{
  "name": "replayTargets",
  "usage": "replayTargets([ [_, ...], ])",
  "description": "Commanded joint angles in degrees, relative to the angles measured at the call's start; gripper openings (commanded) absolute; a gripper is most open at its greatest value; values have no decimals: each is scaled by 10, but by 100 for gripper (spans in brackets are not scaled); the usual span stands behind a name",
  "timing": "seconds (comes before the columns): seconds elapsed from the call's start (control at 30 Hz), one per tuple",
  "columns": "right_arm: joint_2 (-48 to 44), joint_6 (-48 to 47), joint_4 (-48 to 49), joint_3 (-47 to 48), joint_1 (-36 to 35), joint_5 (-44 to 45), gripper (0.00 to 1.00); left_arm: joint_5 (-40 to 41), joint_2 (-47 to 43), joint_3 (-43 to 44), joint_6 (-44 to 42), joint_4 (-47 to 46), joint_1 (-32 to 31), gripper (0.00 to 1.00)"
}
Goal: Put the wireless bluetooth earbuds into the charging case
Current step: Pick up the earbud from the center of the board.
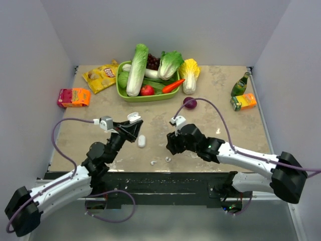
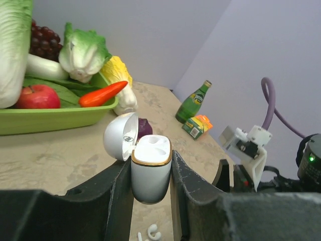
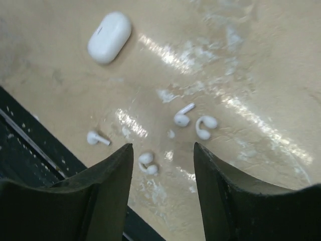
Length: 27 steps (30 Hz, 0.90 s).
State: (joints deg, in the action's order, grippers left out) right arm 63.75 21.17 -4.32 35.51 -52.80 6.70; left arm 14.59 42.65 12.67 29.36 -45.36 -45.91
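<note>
The right claw point(image 3: 163, 149) stood partly open and empty, with one of the earbuds point(image 3: 148, 164) on the table point(image 3: 241, 60) between its fingers and three more scattered close by. The left claw point(image 1: 131, 125) was clamped on the case point(image 2: 150, 170), whose lid was open.

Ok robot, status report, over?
Left fingers shut on open white plastic charging case. Right fingers open, above tiny glossy white earbuds. Second closed white case lies aside.

From above, the earbuds point(image 1: 168, 159) are mere white specks. Inside the open case point(image 2: 151, 170), only pale hollows show, contents unclear.
</note>
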Motion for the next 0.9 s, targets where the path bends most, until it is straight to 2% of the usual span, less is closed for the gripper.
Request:
replayTargets([
  [0.0, 67, -57, -20, 90, -42, -48, 56, 76, -97, -19, 6, 124, -6, 0],
  [0.13, 143, -103, -82, 167, -76, -22, 58, 96, -158, -29, 5, 190, -6, 0],
  [0.33, 242, -141, -135, 251, -106, -38, 62, 117, -214, -26, 10, 245, -6, 0],
  [0.57, 318, -155, -149, 280, -143, -34, 63, 128, -242, -24, 21, 270, -6, 0],
  [0.87, 340, -155, -148, 280, -160, -23, 61, 123, -235, -28, 29, 267, -6, 0],
])
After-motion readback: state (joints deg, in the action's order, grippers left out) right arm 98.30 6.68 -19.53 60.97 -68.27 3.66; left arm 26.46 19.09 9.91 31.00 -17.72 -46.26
